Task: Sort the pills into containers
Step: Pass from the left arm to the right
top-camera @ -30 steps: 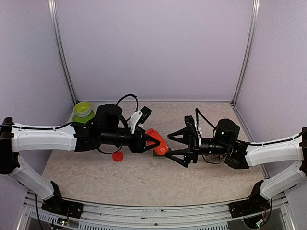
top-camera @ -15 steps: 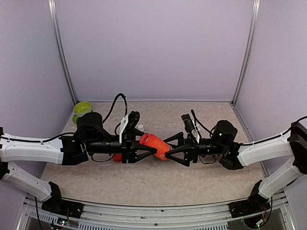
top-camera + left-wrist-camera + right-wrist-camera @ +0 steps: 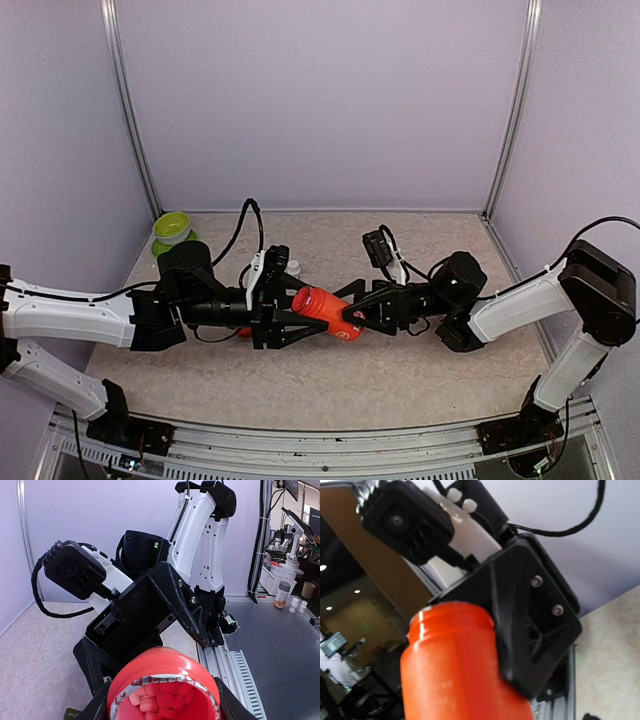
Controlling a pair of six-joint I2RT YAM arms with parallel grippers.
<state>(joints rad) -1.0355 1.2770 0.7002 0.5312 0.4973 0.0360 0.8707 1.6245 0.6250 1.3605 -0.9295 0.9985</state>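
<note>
1. Mid-bench, raised. The orange bottle (image 3: 322,308) hangs above the bench (image 3: 400,370), lying nearly level between the two arms. The left pincer (image 3: 303,313) is clamped across it, one finger on each side. In the left wrist view the mouth is uncapped and turned toward that wrist, and the pills (image 3: 162,700), red and round, lie piled inside. Judgement: the near-level attitude keeps them in while the bottle is off the bench.

2. Opposite end. The right pincer (image 3: 348,318) straddles the bottle's closed end, jaws apart on either side of the body. No view shows whether they press on it. Judgement: this reads as a handover or a two-arm steadying hold, so the bottle can be tipped under control.

3. Bench level. The red cap (image 3: 245,331) lies partly hidden under the left arm. A small white container can be made out just behind the left pincer; the arms and bottle may cover others.

4. Far left corner. The lime-green bowl (image 3: 172,227) stands well apart from the work.
</note>
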